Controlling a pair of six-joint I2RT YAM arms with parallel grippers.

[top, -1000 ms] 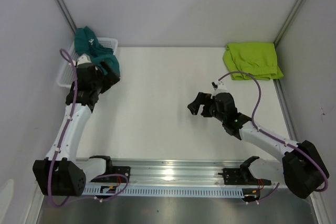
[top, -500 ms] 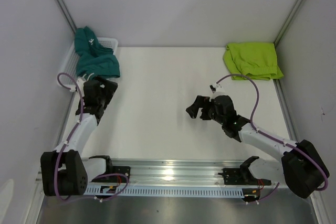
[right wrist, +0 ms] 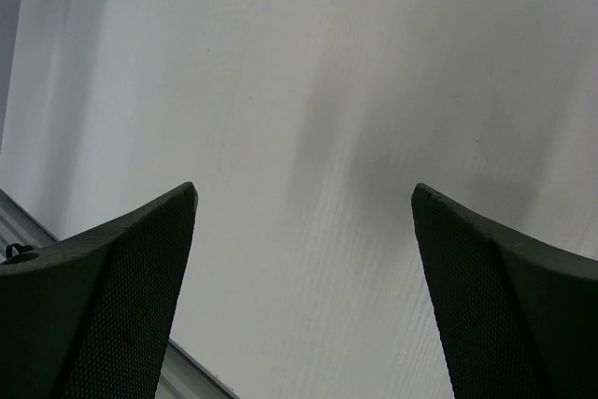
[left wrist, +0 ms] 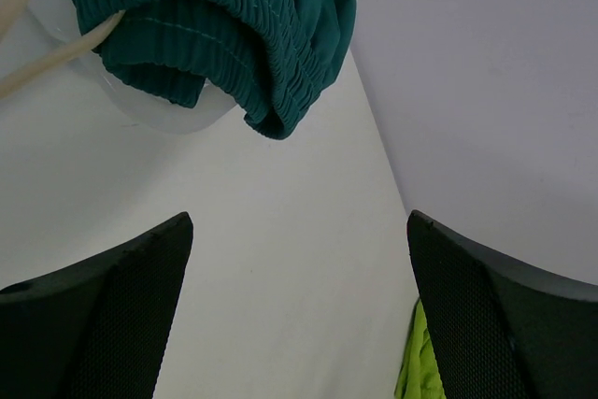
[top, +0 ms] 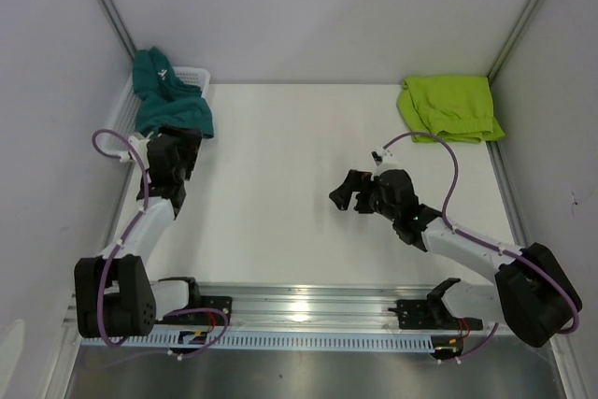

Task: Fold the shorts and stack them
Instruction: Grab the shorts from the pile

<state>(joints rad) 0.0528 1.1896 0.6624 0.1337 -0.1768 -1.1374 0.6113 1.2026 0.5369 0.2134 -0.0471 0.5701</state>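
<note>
We count two pairs of shorts and one white plastic mesh basket (top: 118, 126): the dark teal fabric shorts (top: 168, 100) lie bunched in the basket at the far-left corner, long axis running far to near, ribbed waistband hanging over the rim towards the white table (top: 280, 147). The left gripper (top: 179, 140), fingers spread and empty, sits just beside that waistband. The right gripper (top: 344, 190) hovers mid-table, fingers spread on nothing; the lime green fabric shorts (top: 448, 106) lie flat at the far-right corner, long axis left-right, waistband end not discernible.

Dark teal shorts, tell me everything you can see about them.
The dark teal fabric shorts lie crumpled, unfolded, in the white plastic mesh basket at the far left corner, spilling over its near rim. A gathered elastic waistband and a pale drawstring show. The open left hand hovers nearby, not touching.
</note>
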